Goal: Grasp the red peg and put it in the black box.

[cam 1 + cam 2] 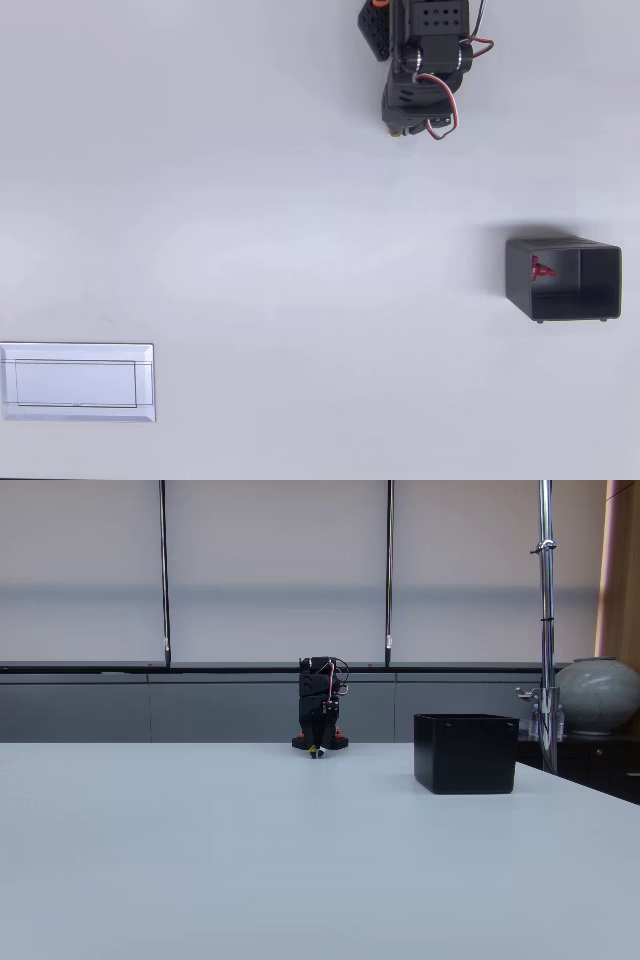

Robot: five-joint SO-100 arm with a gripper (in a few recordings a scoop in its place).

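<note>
Your red peg (541, 269) is already lying inside the black box (601, 303), against its left wall in the overhead view. The gripper (403, 127) is sitting folded near the arm's base, well apart; I cannot tell whether its jaws are open, and it is carrying nothing visible.

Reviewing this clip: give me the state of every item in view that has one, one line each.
red peg: inside the black box, against its left inner wall in the overhead view.
black box: upright on the table, open top, apart from the arm.
gripper: folded back near the arm's base, holding nothing; open or shut cannot be told.
white panel: flat on the table, untouched.
</note>
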